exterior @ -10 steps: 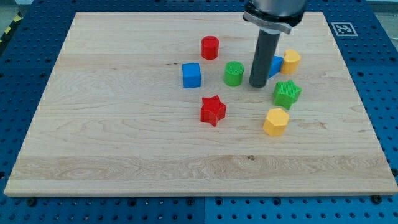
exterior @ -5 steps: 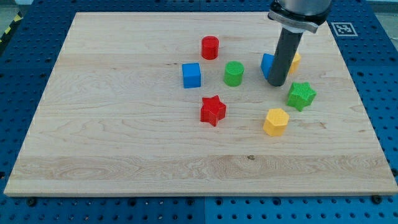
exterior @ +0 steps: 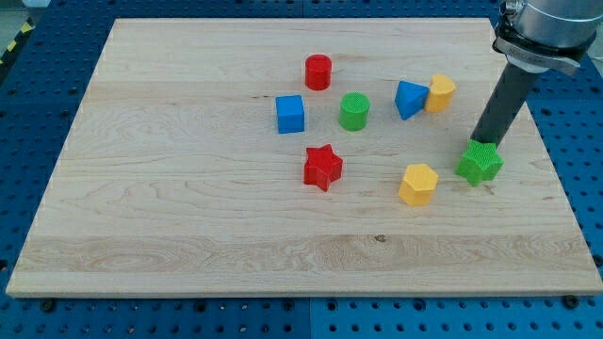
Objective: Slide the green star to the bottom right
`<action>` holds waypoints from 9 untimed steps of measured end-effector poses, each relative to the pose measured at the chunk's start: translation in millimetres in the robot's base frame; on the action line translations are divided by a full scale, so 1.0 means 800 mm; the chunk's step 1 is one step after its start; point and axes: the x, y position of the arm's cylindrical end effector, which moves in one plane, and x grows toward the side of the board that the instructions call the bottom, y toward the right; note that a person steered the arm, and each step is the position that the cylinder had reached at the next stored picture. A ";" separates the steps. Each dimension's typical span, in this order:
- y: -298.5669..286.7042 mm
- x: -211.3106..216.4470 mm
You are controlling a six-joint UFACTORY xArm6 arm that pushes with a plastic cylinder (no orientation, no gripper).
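The green star (exterior: pixel 480 163) lies on the wooden board (exterior: pixel 188 188) at the view's right, a little below the middle. My tip (exterior: pixel 486 143) stands at the star's upper edge, touching it or nearly so. The rod rises from there toward the view's top right.
A yellow block (exterior: pixel 418 184) lies left of the star. A blue triangle (exterior: pixel 408 99) and a second yellow block (exterior: pixel 440 92) sit above. A green cylinder (exterior: pixel 354 111), blue cube (exterior: pixel 290 113), red cylinder (exterior: pixel 318 72) and red star (exterior: pixel 322 167) lie toward the middle.
My tip has moved right and down, from beside the blue triangle to the star's top. The green star has slid right and down. The blue triangle now shows in full.
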 end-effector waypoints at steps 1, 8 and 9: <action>-0.012 0.000; -0.026 0.037; -0.050 0.027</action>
